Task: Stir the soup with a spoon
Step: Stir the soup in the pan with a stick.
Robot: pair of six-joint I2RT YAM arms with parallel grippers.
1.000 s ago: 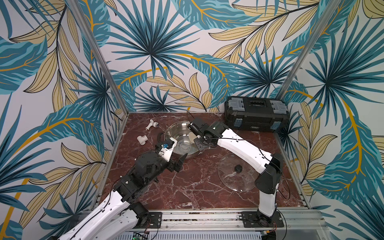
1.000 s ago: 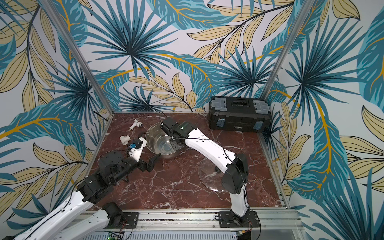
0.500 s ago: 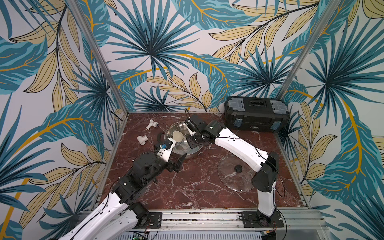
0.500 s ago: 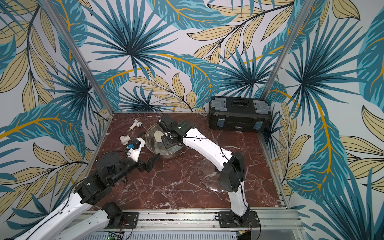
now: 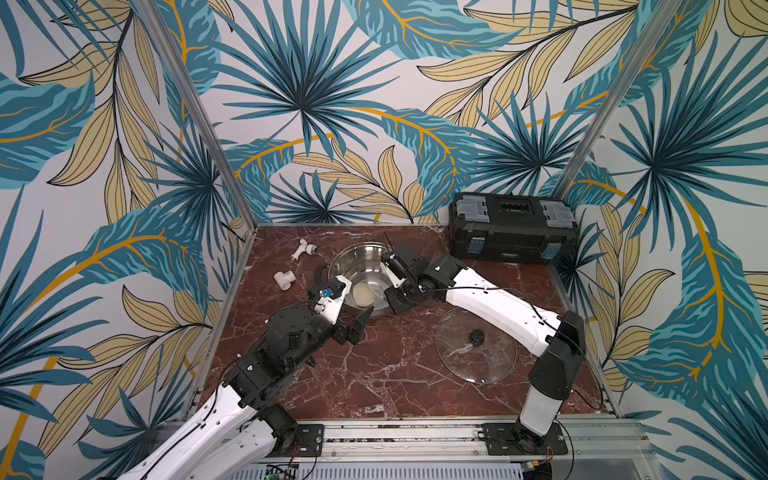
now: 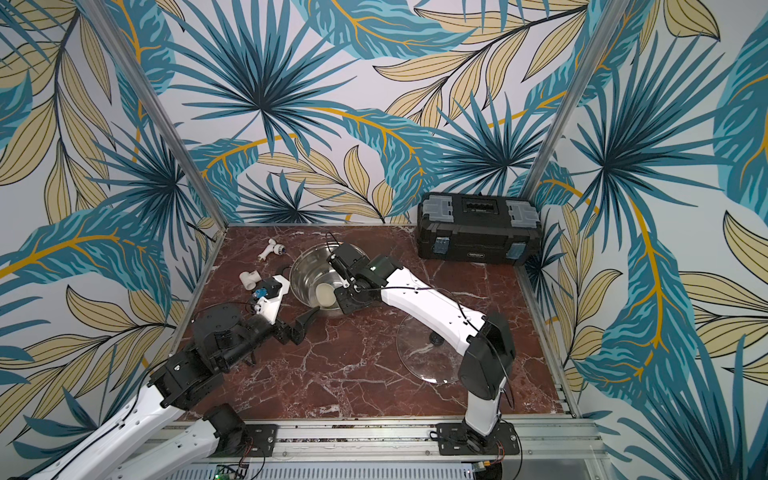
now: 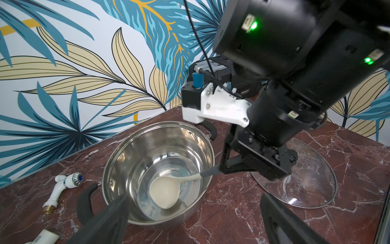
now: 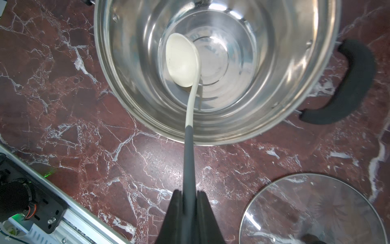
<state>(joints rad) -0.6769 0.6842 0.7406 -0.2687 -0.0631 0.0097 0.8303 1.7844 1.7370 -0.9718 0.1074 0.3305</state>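
**Figure: stirring stroke, seen from the remote operator's station.** The right gripper (image 8: 189, 193) is clamped on the grey handle of the spoon (image 8: 181, 61). I hold it far up the handle, so the jaws stay outside the pot (image 8: 295, 63) and only the grey handle crosses the rim. The handle slopes down over the rim at about 4 o'clock in both top views. The spoon's bowl lies low against the pot floor, near 6 o'clock of the floor in a top view (image 5: 363, 293). I make out shiny steel there and no soup that I can be sure of.

The left gripper (image 7: 194, 197) stands wide and holds nothing. I have it parked well above the pot's rim at about 7 o'clock, ready to steady the pot if the stroke drags it. The glass lid (image 5: 490, 361) lies flat on the table (image 5: 374, 386) at 4 o'clock of the pot, clear of the stroke. The toolbox (image 5: 513, 235) at 2 o'clock and the white pipe fittings (image 5: 285, 279) at 9 to 10 o'clock play no part.

Compared with half a second earlier, the spoon's bowl has swept from about 9 o'clock of the pot floor round to 6 o'clock. The right wrist has drawn back toward 4 o'clock. The left arm, pot and lid have not shifted.
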